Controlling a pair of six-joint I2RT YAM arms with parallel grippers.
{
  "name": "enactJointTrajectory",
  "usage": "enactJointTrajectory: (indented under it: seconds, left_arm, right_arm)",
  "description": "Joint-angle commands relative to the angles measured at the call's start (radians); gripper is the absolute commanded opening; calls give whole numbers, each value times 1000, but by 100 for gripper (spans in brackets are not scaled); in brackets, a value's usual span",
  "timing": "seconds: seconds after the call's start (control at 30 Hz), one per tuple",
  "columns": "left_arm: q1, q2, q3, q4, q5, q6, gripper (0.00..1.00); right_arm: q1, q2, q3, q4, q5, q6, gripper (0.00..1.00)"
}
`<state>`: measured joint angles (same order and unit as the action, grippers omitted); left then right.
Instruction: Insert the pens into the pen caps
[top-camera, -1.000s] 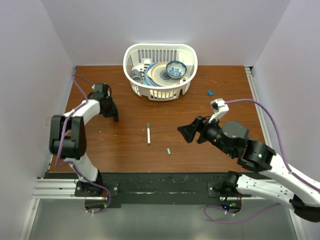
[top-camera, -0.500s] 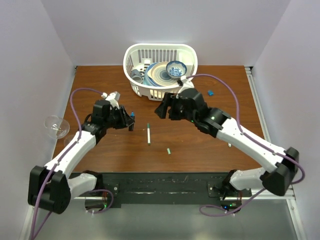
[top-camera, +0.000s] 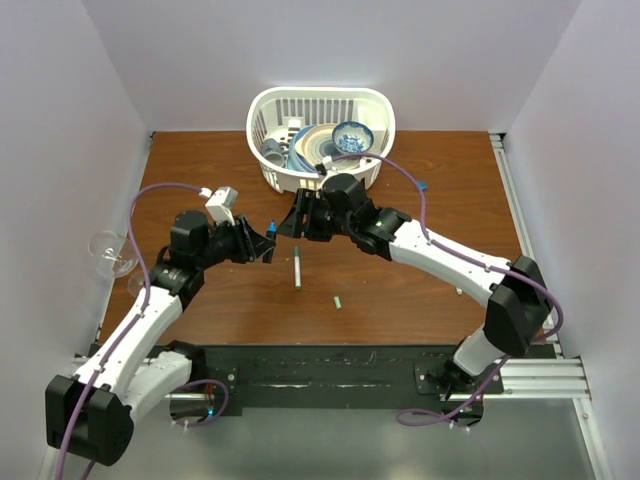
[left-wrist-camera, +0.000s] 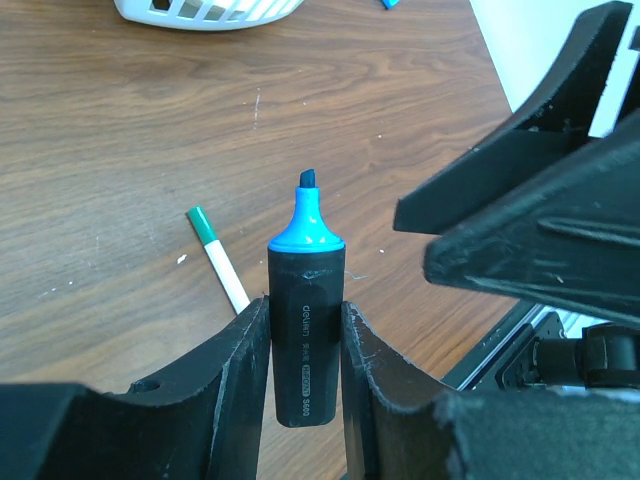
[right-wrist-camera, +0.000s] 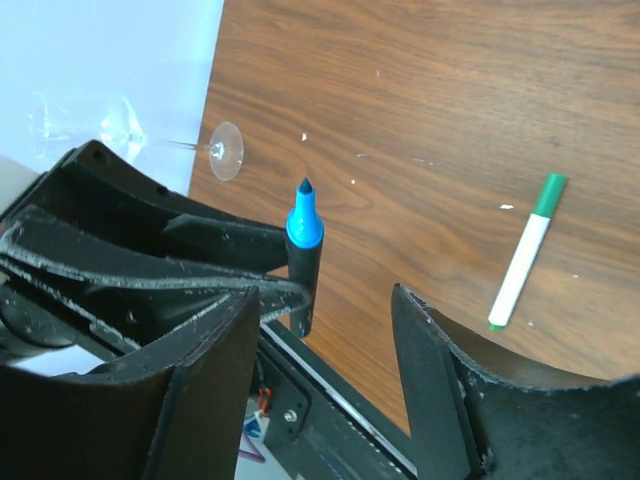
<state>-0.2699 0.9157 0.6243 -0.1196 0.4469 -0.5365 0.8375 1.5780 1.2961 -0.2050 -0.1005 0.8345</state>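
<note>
While the left gripper (left-wrist-camera: 303, 312) clamps an uncapped black highlighter (left-wrist-camera: 305, 285) and the right gripper (right-wrist-camera: 325, 300) faces it, jaws apart and empty, the white pen (top-camera: 297, 270) and loose green cap (top-camera: 338, 301) lie separately on the table (top-camera: 400, 312): seemingly only the white pen capped so far.

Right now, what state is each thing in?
left gripper: shut on black highlighter
black highlighter: uncapped, blue tip bare
right gripper: open, empty
white pen: lying flat on table
green cap: loose on table
blue cap: loose on table
wine glass: standing upright
white basket: upright, holding dishes
</note>
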Motion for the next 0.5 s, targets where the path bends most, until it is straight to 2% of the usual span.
enactJointTrajectory:
  seconds: [0.0,0.47]
  left_arm:
    - [-3,-23,2,55,33,21,0]
    - [-3,-60,-3,69,35,18,0]
  right_arm:
    - [2,3,66,72,-21,54,56]
    - [48,109,131,9,18,68,49]
